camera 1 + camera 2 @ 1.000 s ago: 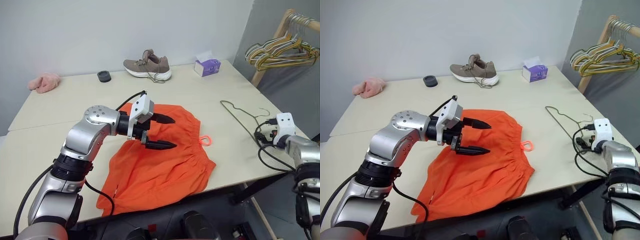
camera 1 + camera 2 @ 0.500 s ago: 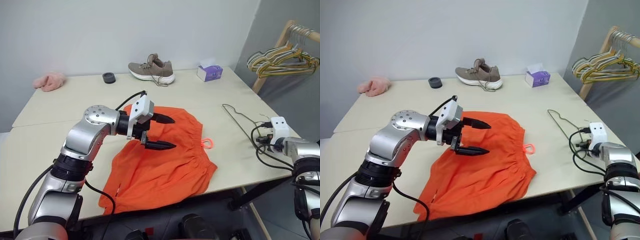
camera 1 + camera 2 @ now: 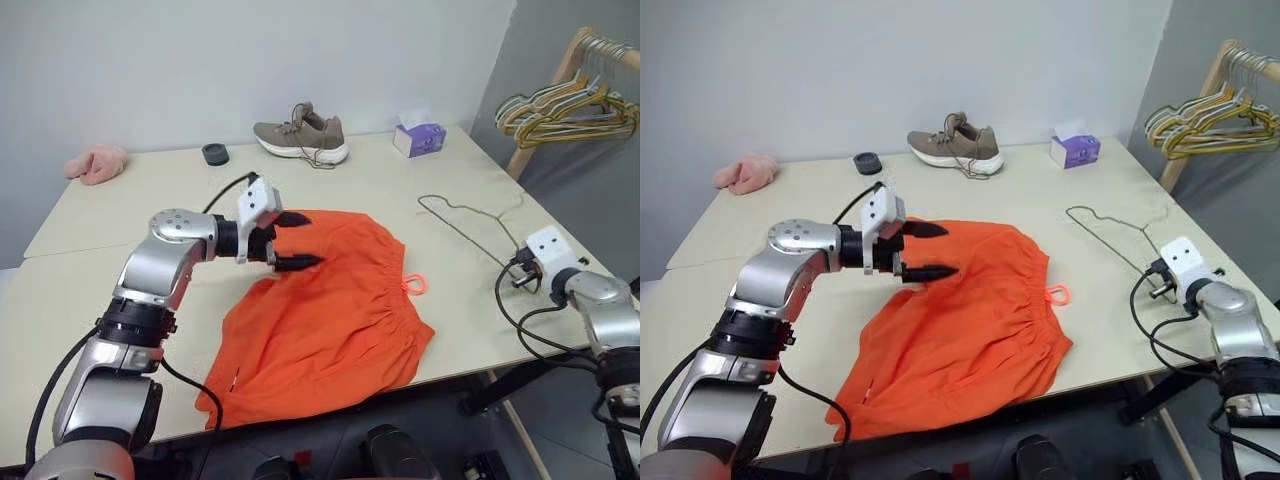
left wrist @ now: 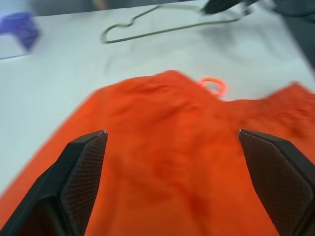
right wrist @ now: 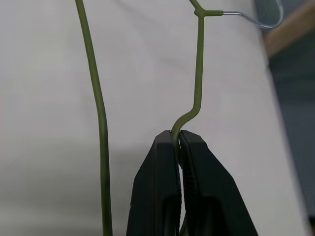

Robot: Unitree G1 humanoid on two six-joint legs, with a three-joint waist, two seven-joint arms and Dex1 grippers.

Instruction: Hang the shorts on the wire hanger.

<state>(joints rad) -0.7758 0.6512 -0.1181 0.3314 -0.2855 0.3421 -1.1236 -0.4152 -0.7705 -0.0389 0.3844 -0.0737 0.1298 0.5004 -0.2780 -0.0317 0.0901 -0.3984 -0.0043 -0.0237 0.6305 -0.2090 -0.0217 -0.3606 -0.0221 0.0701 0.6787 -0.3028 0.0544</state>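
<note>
- Far left of the table [image 3: 90, 235]: a pink cloth [image 3: 95, 163] near the back edge, well clear of the work
- Left gripper [image 3: 925, 250] spread wide and empty, hovering over the left part of the shorts [image 3: 325, 310]; its fingertips point rightward across the fabric, one finger [image 4: 81, 179] on each side of the cloth in the left wrist view
- Shorts lie flat at mid-table, waistband at the right, leg hems toward the left; small pink-orange loop [image 3: 412, 284] lies at their right side
- Behind them, near the wall: a black round object [image 3: 214, 154], a shoe [image 3: 300, 133], a purple tissue box [image 3: 418, 138]
- Key relation: wire hanger [image 3: 470, 225] lies right of the shorts, apart from them, its long axis slanting from far-left to near-right, hook toward the table's right edge
- Right gripper [image 5: 179, 147] clenched on the hanger's wavy shoulder wire, at its near-right end
- Judgement: hanger must travel left to meet the shorts; left arm is the nearer one to the fabric
- Far right, off the table: wooden rack [image 3: 560, 70] with bunched hangers [image 3: 565, 105]; plain grey wall behind
</note>
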